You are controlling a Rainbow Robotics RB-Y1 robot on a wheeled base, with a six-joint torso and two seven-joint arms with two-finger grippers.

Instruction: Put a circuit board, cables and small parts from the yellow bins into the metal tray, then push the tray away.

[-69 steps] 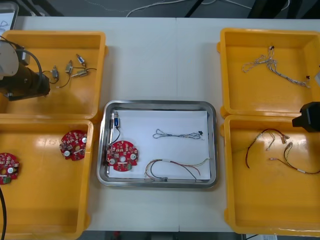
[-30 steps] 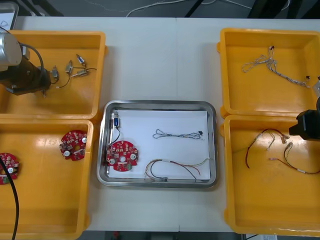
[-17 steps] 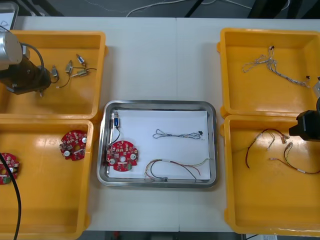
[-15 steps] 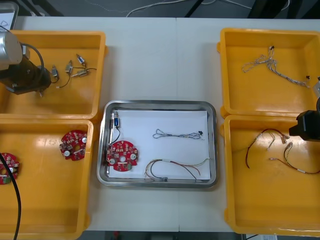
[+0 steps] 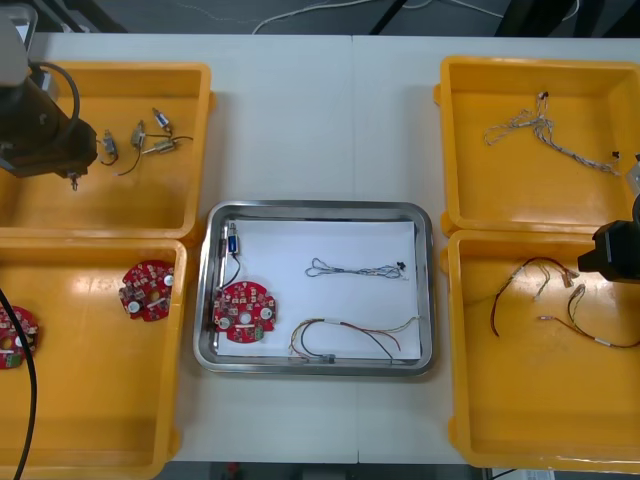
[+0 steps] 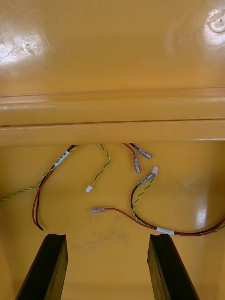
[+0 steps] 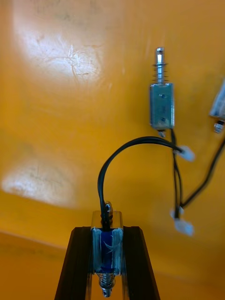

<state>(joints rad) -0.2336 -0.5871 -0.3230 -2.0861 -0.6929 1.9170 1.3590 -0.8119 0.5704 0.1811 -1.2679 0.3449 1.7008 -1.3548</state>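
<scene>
Step in hand: pick-up of a second small part, judged from the tray's load.

- Left gripper (image 7: pixel 107 234) is placed over the far-left bin (image 5: pixel 195 120); also seen in the front view (image 5: pixel 70 170). It is clamped on a part (image 7: pixel 107 251) with a blue winding, gripped across the body. Whether the part is clear of the bin floor cannot be told.
- A black lead (image 7: pixel 117 154) is looped from the held part toward white plugs beside a loose part (image 7: pixel 161 105).
- Tray (image 5: pixel 318 207) is already loaded: board (image 5: pixel 243 312), one part (image 5: pixel 231 243), two cables (image 5: pixel 355 268).
- Right gripper (image 6: pixel 108 239) is parked, fingers spread, over red-and-yellow cables (image 6: pixel 140 220) in the near-right bin (image 5: pixel 540 440).

Next move, as judged: a straight lift is called for until the lead is drawn free of the neighbouring leads. The part is then to be carried over the bin wall to the tray and set down on bare white liner.
</scene>
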